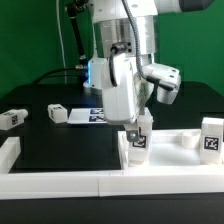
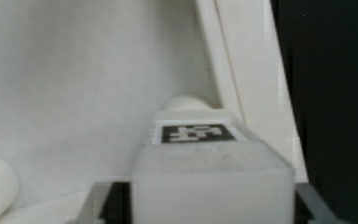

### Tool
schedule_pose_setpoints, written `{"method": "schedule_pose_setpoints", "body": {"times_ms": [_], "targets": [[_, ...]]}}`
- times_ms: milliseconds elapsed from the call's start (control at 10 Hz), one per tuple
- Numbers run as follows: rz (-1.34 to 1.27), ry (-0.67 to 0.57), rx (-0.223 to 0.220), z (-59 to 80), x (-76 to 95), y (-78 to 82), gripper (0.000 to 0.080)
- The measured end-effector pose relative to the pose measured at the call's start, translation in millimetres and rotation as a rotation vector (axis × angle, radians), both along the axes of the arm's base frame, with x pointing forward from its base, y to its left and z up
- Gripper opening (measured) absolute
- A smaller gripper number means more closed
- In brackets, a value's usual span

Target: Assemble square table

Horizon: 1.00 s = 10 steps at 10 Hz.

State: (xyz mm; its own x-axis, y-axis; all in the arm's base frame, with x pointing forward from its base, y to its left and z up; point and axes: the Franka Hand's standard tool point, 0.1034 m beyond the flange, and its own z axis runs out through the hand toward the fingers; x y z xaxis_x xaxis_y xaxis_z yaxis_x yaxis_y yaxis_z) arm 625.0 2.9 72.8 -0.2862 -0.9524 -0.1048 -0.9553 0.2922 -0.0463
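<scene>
My gripper [image 1: 138, 117] is shut on a short white leg [image 1: 138, 137] and holds it upright at the near-left corner of the white square tabletop [image 1: 176, 152]. In the wrist view the leg [image 2: 201, 165] with its black-and-white tag fills the space between the dark fingers [image 2: 115, 204]; the tabletop's flat face [image 2: 69, 90] and raised rim [image 2: 247, 60] lie below it. A second tagged leg [image 1: 210, 137] stands upright at the tabletop's right end. Two more legs [image 1: 12, 118] [image 1: 57, 113] lie on the black table at the exterior view's left.
White border rails run along the front [image 1: 60, 182] and the exterior view's left [image 1: 9, 152]. The marker board [image 1: 92, 115] lies behind the arm. Black table surface [image 1: 70, 145] lies between the rails and the loose legs.
</scene>
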Motion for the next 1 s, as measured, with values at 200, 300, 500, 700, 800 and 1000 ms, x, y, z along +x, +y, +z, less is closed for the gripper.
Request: {"method": "schedule_pose_setpoints", "body": {"times_ms": [200,300,500,700,800,1000], "targets": [[0.124,-0.009,-0.014,-0.4,-0.2,-2.3,0.0488],[0.271,-0.021,-0.026,-1.2,-0.6,-7.2,0.0617],[0.482,-0.014,-0.043,1.6,-1.6,0.0,0.0639],[0.608,-0.025,-0.054,-0.2,-1.8,-3.2,0.0648],[0.669,-0.030,-0.058,-0.3,-1.8,-1.8,0.0649],[1.018,-0.043,-0.111,1.4,0.4,11.4,0.0649]]}}
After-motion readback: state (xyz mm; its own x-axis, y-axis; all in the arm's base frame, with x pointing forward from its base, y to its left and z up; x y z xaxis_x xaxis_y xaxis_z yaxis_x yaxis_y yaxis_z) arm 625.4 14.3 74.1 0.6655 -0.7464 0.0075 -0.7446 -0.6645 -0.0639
